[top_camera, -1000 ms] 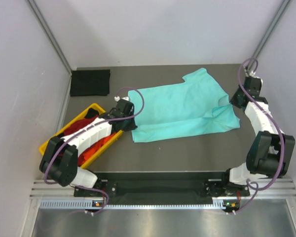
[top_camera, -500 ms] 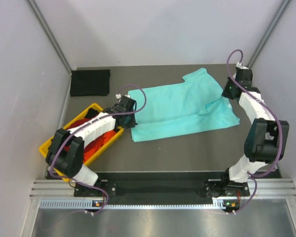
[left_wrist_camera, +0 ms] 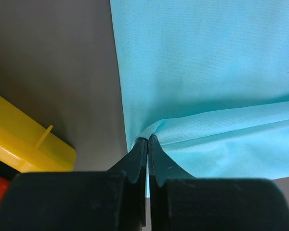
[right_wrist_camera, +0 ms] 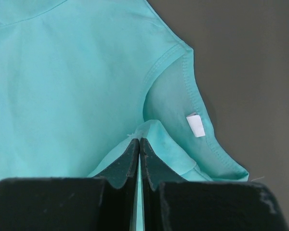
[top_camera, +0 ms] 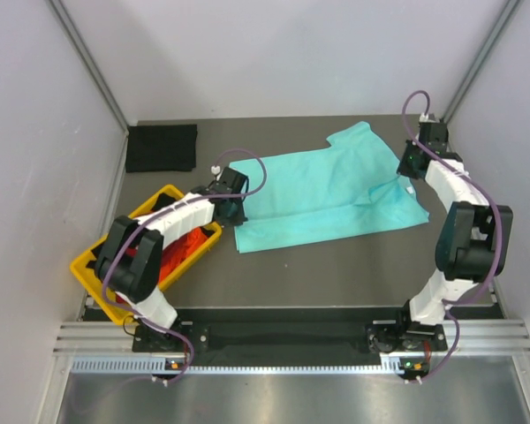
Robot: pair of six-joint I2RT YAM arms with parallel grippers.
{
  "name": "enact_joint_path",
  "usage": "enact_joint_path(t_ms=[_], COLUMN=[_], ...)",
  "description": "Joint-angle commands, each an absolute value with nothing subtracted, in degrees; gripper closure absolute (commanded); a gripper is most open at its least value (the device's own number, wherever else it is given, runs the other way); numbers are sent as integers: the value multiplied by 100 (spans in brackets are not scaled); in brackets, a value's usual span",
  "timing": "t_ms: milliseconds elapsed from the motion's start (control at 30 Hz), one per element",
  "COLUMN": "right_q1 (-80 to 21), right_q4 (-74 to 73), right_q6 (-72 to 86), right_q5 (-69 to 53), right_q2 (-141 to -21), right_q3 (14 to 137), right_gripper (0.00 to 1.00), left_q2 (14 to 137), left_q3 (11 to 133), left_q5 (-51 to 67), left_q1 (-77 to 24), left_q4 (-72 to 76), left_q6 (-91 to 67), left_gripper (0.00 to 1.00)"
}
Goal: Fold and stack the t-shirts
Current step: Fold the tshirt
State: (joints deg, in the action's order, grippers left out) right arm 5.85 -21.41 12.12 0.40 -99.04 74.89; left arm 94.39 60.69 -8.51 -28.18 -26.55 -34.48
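Observation:
A mint-teal t-shirt [top_camera: 322, 190] lies spread across the middle of the table. My left gripper [top_camera: 232, 205] is shut on its left hem, pinching a fold of cloth [left_wrist_camera: 156, 130] in the left wrist view [left_wrist_camera: 147, 139]. My right gripper [top_camera: 410, 164] is shut on the shirt near the neck; the right wrist view [right_wrist_camera: 138, 140] shows a pinched ridge of cloth [right_wrist_camera: 151, 127] beside the white neck label [right_wrist_camera: 196, 124]. A folded black t-shirt [top_camera: 162, 147] lies at the back left. Red and orange t-shirts [top_camera: 172, 252] lie in the yellow tray.
The yellow plastic tray [top_camera: 94, 272] stands at the front left under my left arm; its corner shows in the left wrist view [left_wrist_camera: 29, 144]. Grey walls close the table on left, back and right.
Both grippers have stayed shut on the teal shirt. My left gripper moved slightly down; my right gripper moved back and left toward the shirt's neck.

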Motion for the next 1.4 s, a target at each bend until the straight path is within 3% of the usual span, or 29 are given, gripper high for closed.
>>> enact_joint_path(t_ms=[0, 500, 633, 700, 800, 867, 1133, 1367], right_q1=[580, 580, 580, 580, 580, 580, 650, 896], right_q4=[-2074, -2101, -2171, -2275, -2582, -2890, -3129, -2918], right_q6=[1143, 1318, 1354, 1397, 1528, 1686, 1968, 2092], right_q5=[158, 88, 228, 211, 272, 430, 606, 782], right_q2=[-9949, -10248, -10239, -10135, -9889, -9757, -9360, -9711], right_q3=[7813, 8095, 8147, 8200, 8253, 8183, 7340, 6760], right_gripper=[100, 100, 86, 82, 68, 64, 77, 79], left_q2=[9518, 9870, 10010, 9976, 9765, 9607, 9405, 9483], left_q3=[6293, 6600, 6810, 6890, 6952, 7040, 7067, 6645], left_q5=[-1037, -1344, -1564, -1599, -1600, -1434, -432, -193], left_q1=[-2786, -2786, -2786, -2786, -2786, -2804, -3208, -3226], left_q4=[-2777, -2935, -3260, -3383, -3428, -3401, -3094, -2821], left_q6=[-3384, -3358, -3401, -3401, -3331, -3226, -2927, -3023], left_gripper=[100, 100, 98, 88, 75, 71, 69, 70])
